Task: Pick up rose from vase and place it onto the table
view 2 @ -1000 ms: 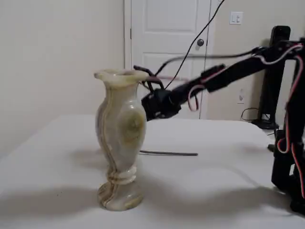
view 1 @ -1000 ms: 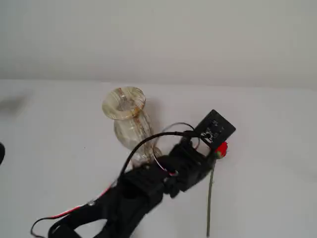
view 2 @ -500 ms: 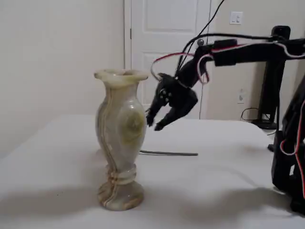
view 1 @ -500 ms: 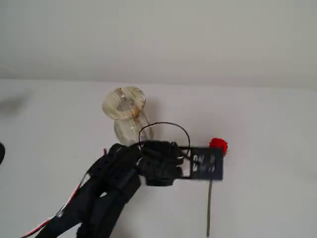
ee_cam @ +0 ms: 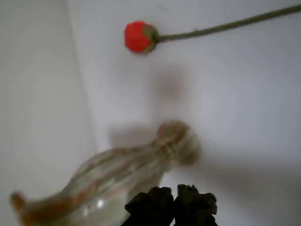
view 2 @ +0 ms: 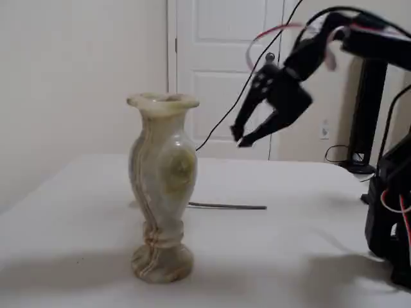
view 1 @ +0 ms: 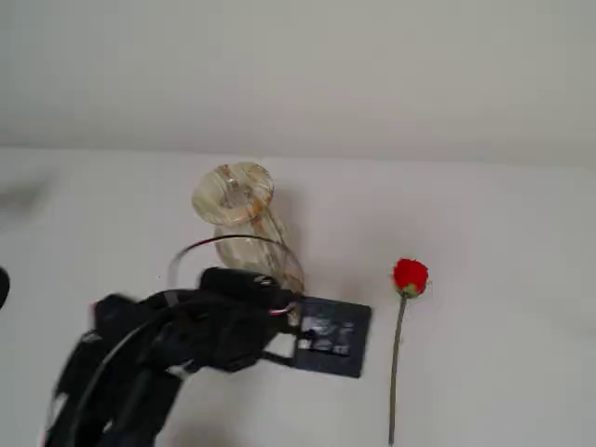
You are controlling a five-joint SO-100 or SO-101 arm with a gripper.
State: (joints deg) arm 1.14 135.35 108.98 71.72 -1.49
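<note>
The rose lies flat on the white table (view 1: 521,242), to the right of the vase in a fixed view, its red bud (view 1: 410,277) pointing away and its thin stem (view 1: 398,363) running toward the front edge. The cream marbled vase (view 2: 162,186) stands upright and empty; its mouth (view 1: 233,194) shows from above. My gripper (view 2: 240,137) hangs in the air to the right of the vase mouth, lower than it, fingertips together and holding nothing. In the wrist view the shut fingertips (ee_cam: 155,207) sit just beside the vase (ee_cam: 127,174), with the rose bud (ee_cam: 138,36) beyond it.
My black arm (view 1: 158,354) and its wrist camera box (view 1: 328,346) cover the table in front of the vase. A white door (view 2: 221,64) and a black stand (view 2: 369,109) are behind the table. Part of the stem (view 2: 228,206) shows behind the vase.
</note>
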